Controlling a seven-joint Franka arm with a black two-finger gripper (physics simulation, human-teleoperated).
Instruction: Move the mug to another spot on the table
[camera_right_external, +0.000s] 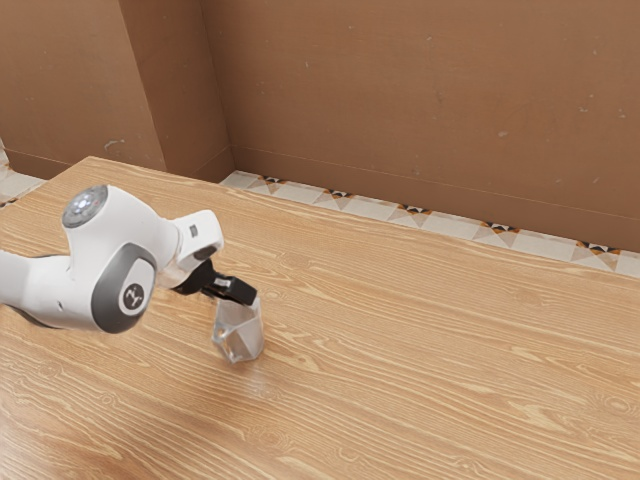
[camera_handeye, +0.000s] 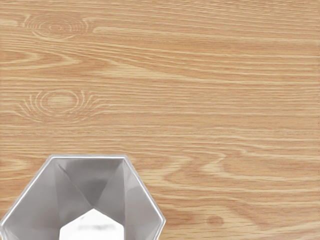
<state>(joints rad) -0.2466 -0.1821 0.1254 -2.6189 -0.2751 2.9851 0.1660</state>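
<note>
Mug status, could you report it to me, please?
Gripper at mug rim. Mug upright, opening facing up. Nothing in the way on the table.

Table (camera_right_external: 430, 340): light wood top, long wavy grain running across it, pale bands alternating with darker streaks. In my wrist view I read the same board close up, with ring-shaped knots (camera_handeye: 59, 101) set in the grain. Back wall (camera_right_external: 430, 90): plain matte brown with faint specks and scuffs. A squared wall projection (camera_right_external: 160, 80) of the same brown juts out at the exterior view's left and meets the back wall in an inner corner. Floor (camera_right_external: 400, 212): a strip shows between the table's far edge and the wall base, laid in pale tiles with small dark diamond motifs at the joints. Light is even and diffuse, and shadows on the wood are soft.
</note>
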